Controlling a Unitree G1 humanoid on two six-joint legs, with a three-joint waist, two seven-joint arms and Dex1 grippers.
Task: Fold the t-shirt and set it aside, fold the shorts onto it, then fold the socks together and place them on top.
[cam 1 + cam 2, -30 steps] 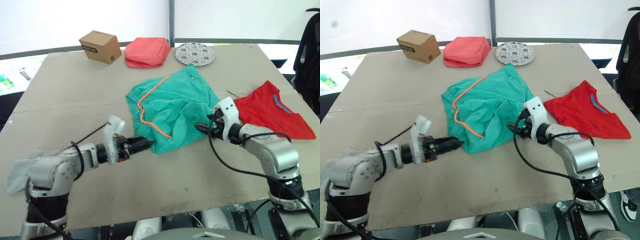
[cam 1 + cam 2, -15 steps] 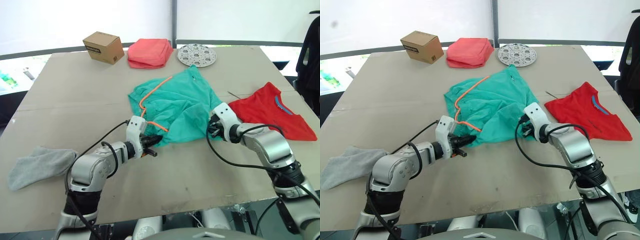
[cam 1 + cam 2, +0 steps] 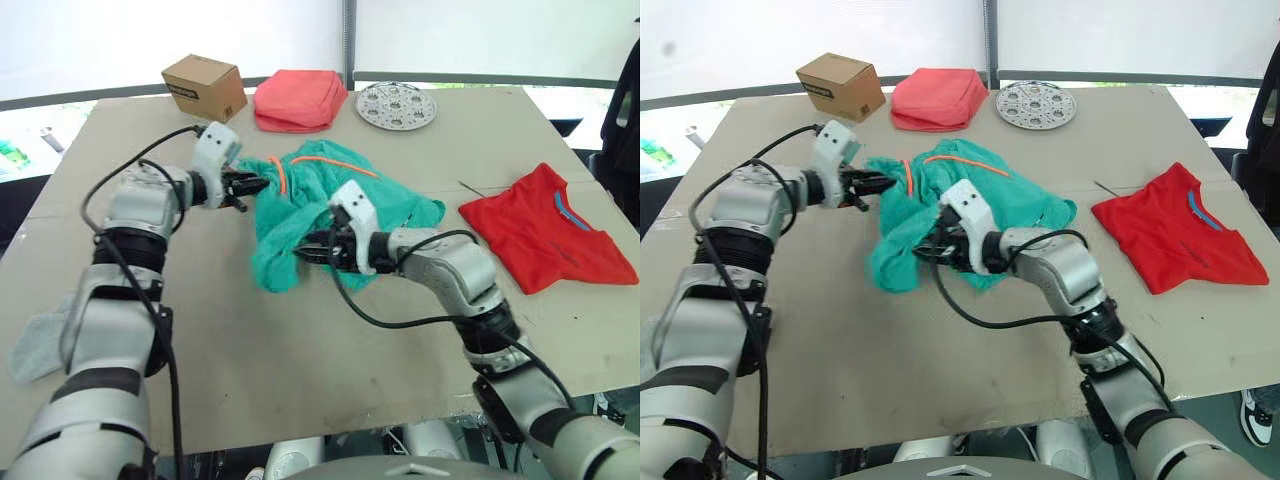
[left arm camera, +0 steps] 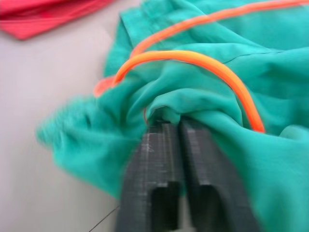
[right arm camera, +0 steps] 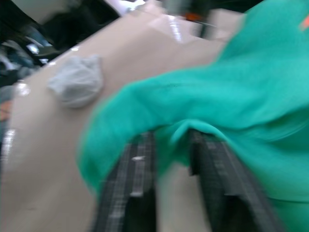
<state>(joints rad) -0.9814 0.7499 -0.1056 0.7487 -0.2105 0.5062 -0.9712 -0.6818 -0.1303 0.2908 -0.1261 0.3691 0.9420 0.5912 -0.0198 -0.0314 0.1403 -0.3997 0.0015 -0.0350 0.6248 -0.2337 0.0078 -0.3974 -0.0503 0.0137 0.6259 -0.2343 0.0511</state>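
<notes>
- The shorts (image 3: 330, 195) lie bunched near the middle of the table (image 3: 300, 370), the orange drawstring cord (image 3: 325, 160) looping over their far part.
- The left claw (image 3: 258, 183) is clenched on a fold of the shorts at their 9 o'clock edge; in the left wrist view its two black fingers (image 4: 159, 159) are pressed together with teal cloth pinched at their tips, just beside the cord.
- The right claw (image 3: 305, 254) grips the shorts' near part at about 6 o'clock; the right wrist view has a fold of teal cloth caught between its fingers (image 5: 130, 179), which stand a little apart around it.
- The t-shirt (image 3: 545, 228) lies at 3 o'clock from the shorts, well apart, near the table's right edge; the blue label (image 3: 568, 206) shows inside its neck, with no writing that can be read.
- A grey sock (image 3: 35, 340) lies at 8 o'clock, partly hidden behind the left arm; it also shows, blurred, in the right wrist view (image 5: 77, 79).
- At the far side stand a cardboard box (image 3: 203, 86) at 11 o'clock, a folded coral-pink cloth (image 3: 298, 98) at 12 o'clock and a round perforated metal disc (image 3: 397, 104) at 1 o'clock.
- The box bears a dark label on its side, too small to read.
- A thin dark stick (image 3: 470, 188) lies between the shorts and the t-shirt.
</notes>
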